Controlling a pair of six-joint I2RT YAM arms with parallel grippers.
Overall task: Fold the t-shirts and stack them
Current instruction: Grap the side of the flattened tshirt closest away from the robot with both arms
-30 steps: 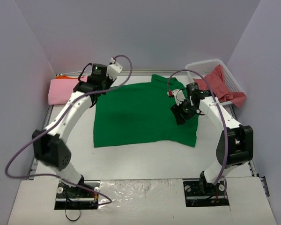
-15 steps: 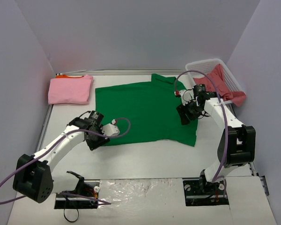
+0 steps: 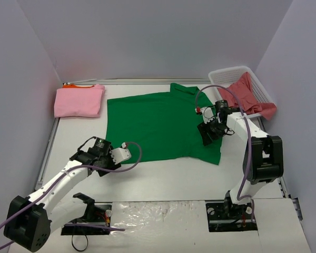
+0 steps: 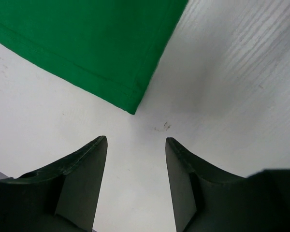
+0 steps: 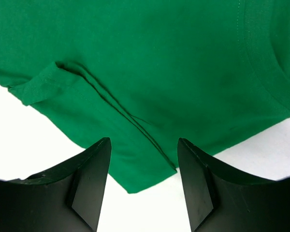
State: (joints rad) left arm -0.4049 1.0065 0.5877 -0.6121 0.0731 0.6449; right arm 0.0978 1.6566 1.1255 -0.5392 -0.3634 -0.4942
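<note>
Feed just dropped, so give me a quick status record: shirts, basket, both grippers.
green t-shirt: spread flat, centre, unfolded
pink t-shirt: folded, far left; orange t-shirt edge beneath
coral red t-shirt: draped in white basket, far right
left gripper: open, empty, above table off the green near-left corner
right gripper: open, empty, above the green right side

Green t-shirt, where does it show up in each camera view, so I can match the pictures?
Top external: the green t-shirt lies spread flat mid-table, between the folded pink t-shirt and the basket.
Left wrist: top left, only one hemmed corner pointing down.
Right wrist: fills the upper part, with a creased hem low in the middle.
Shared landmark: the shirt's stitched hem against the white table.
</note>
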